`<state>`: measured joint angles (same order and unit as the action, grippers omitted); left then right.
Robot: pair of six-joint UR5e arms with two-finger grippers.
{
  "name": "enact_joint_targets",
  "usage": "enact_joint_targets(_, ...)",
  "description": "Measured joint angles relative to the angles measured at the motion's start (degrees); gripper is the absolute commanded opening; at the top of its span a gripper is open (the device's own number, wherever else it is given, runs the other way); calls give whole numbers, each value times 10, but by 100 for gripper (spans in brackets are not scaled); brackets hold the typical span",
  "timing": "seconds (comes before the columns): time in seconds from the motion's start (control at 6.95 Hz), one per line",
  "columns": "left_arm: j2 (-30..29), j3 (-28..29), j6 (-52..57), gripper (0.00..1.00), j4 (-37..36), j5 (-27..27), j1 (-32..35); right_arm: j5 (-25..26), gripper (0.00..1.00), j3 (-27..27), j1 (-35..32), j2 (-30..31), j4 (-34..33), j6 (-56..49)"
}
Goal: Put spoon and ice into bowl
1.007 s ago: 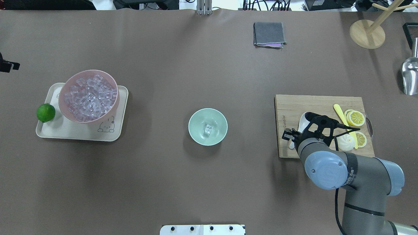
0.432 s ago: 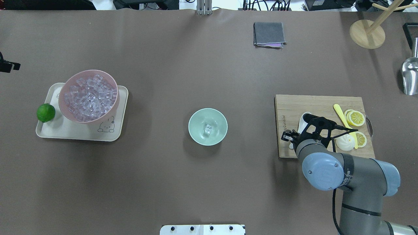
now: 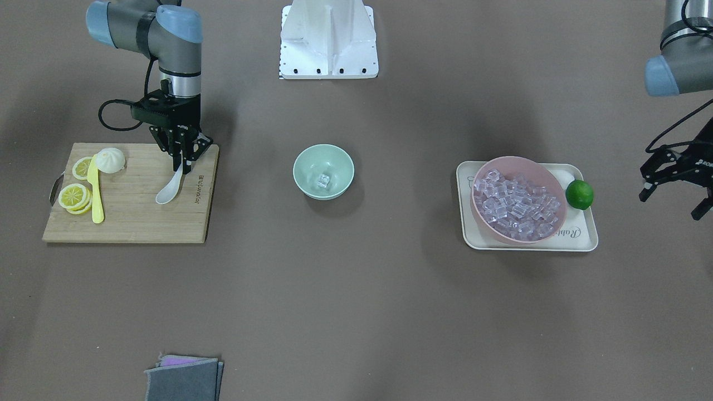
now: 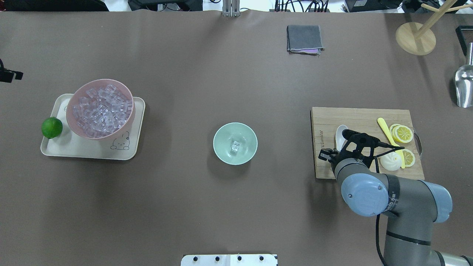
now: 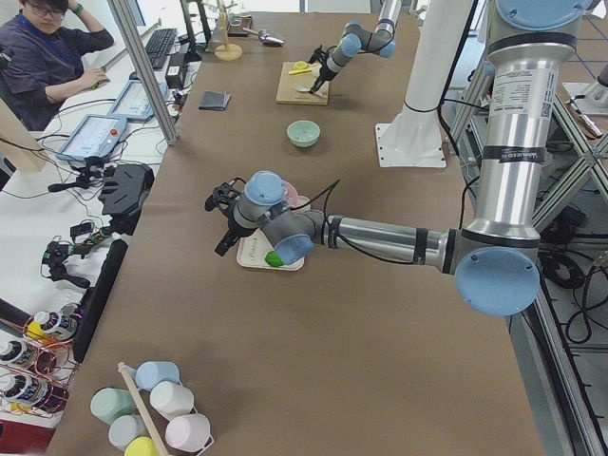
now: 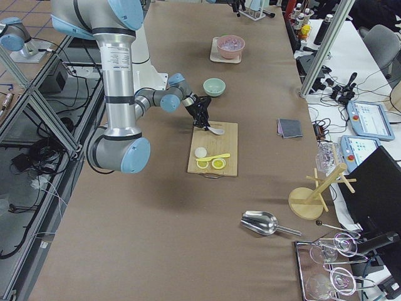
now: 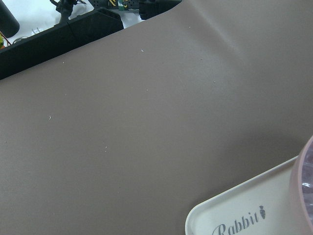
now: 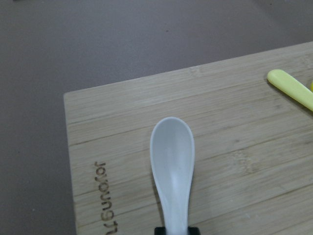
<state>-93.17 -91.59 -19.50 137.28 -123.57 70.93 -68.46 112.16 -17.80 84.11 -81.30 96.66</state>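
Observation:
The white spoon is on the wooden cutting board, scoop toward the operators' side. My right gripper is shut on its handle. In the right wrist view the scoop lies on the board and the handle runs down between my fingertips. In the overhead view only the scoop shows past the wrist. The mint-green bowl stands mid-table with one clear ice cube in it. My left gripper hangs open and empty beyond the tray.
A pink bowl full of ice cubes stands on a cream tray with a lime. A yellow knife, lemon slices and a white bun share the board. A grey cloth lies far back.
My right gripper has closed further, onto the spoon's handle. The spoon's scoop has shifted left and shows more. The left arm has not moved.

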Motion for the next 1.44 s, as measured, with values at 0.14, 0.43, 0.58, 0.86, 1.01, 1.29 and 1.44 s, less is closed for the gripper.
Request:
enact_joint_targets(0.14, 0, 0, 0, 99, 0, 0, 0, 0, 0, 2, 0, 0, 0, -1)
enact_joint_targets(0.43, 0, 1, 0, 99, 0, 0, 0, -2, 0, 19, -2, -2, -2, -13)
enact_joint_targets(0.58, -1, 1, -1, 99, 0, 0, 0, -3, 0, 33, -3, -11, -12, -38)
enact_joint_targets(0.86, -1, 1, -2, 99, 0, 0, -1, -7, 0, 46, -4, -59, -47, -150)
enact_joint_targets(1.01, -1, 1, -2, 99, 0, 0, -1, -13, 0, 47, -3, -78, -54, -217)
enact_joint_targets(1.29, -1, 1, -2, 99, 0, 1, -1, -42, 0, 45, -1, -110, -57, -373)
enact_joint_targets(1.44, -1, 0, -2, 99, 0, 2, -1, -53, 0, 43, 1, -124, -56, -444)
